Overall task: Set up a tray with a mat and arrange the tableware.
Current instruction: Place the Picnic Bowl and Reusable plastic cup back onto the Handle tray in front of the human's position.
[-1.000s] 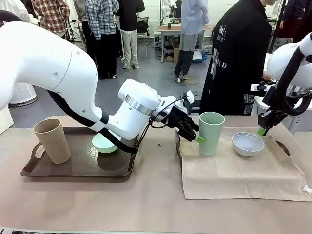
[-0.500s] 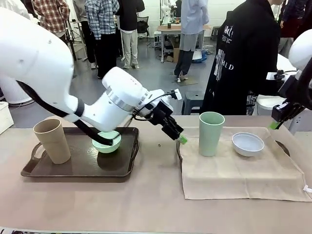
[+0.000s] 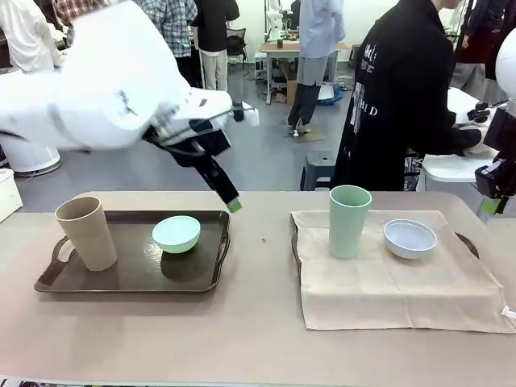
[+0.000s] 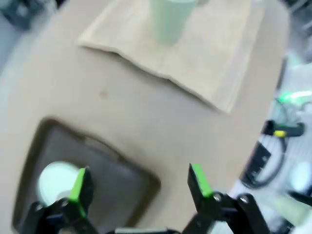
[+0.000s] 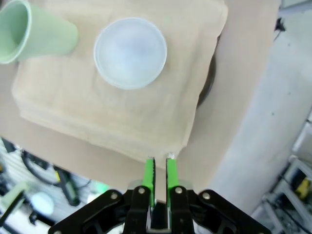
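A beige mat (image 3: 387, 282) covers the right tray (image 3: 467, 241). On the mat stand the sage green cup (image 3: 349, 220) and the pale bowl (image 3: 409, 238). The left tray (image 3: 129, 274) is dark and holds the tan cup (image 3: 87, 234) and the mint bowl (image 3: 176, 234). My left gripper (image 3: 234, 205) hangs open above that tray's right rim, empty, and in its wrist view the left gripper (image 4: 139, 183) looks down on the mint bowl (image 4: 56, 178) and the mat (image 4: 195, 63). My right gripper (image 5: 159, 174) is shut, empty, above the mat's (image 5: 122, 112) edge, apart from the pale bowl (image 5: 130, 52).
A person in a black coat (image 3: 395, 105) stands at the far side behind the mat. The table (image 3: 258, 339) is covered with tan paper. A small dark speck (image 3: 264, 239) lies between the two trays.
My left arm has drawn back from the sage green cup, swinging up and left over the dark tray. My right gripper has moved off to the right, away from the pale bowl.
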Robot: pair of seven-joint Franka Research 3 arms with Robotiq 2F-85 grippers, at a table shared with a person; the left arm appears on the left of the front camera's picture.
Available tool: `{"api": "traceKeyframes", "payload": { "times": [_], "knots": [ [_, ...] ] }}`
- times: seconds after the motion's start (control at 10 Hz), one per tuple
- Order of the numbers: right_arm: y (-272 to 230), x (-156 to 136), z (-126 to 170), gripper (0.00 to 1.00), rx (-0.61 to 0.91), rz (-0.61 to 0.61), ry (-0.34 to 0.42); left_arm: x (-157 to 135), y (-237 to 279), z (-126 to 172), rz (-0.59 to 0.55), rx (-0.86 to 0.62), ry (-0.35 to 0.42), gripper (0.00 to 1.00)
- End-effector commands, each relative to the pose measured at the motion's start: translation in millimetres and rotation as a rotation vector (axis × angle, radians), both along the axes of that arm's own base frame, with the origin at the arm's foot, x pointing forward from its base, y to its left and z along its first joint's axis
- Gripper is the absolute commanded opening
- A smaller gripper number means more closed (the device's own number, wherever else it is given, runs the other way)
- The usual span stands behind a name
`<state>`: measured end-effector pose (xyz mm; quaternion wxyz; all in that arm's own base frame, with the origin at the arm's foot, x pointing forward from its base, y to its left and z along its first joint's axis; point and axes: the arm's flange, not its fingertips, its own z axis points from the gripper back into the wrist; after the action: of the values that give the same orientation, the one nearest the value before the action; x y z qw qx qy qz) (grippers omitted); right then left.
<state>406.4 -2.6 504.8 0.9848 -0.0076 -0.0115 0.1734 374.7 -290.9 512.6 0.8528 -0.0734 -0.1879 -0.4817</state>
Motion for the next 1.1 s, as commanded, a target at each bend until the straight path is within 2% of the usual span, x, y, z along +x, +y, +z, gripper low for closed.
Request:
{"api": "traceKeyframes", "payload": {
  "times": [0.0, 0.1, 0.2, 0.3, 0.4, 0.5, 0.6, 0.7, 0.8, 1.0],
  "knots": [
    [10, -10, 7, 0.74, -0.044, 0.032, 0.063, -20, 6, 34, 0.074, 0.074, 0.08, 1.0],
    [13, -17, 14, 1.0, -0.048, 0.034, 0.081, -27, 20, 45, 0.131, 0.093, 0.147, 1.0],
    [18, -28, 23, 0.39, -0.05, 0.056, 0.077, -38, 37, 52, 0.166, 0.112, 0.179, 1.0],
    [22, -38, 31, 1.0, -0.037, 0.079, 0.062, -42, 54, 56, 0.212, 0.124, 0.201, 1.0],
    [25, -47, 38, 0.59, -0.037, 0.084, 0.031, -42, 72, 61, 0.273, 0.109, 0.2, 1.0],
    [28, -57, 42, 1.0, -0.034, 0.08, 0.012, -47, 92, 65, 0.318, 0.082, 0.194, 1.0],
    [29, -61, 45, 0.79, -0.034, 0.059, -0.014, -48, 113, 70, 0.375, 0.045, 0.165, 1.0],
    [28, -58, 41, 1.0, -0.038, 0.031, -0.017, -41, 79, 64, 0.252, 0.101, 0.21, 1.0],
    [28, -53, 51, 1.0, -0.029, 0.084, 0.008, -41, 79, 64, 0.252, 0.101, 0.21, 1.0],
    [28, -53, 51, 1.0, -0.029, 0.084, 0.008, -41, 79, 64, 0.252, 0.101, 0.21, 1.0]
  ]
}}
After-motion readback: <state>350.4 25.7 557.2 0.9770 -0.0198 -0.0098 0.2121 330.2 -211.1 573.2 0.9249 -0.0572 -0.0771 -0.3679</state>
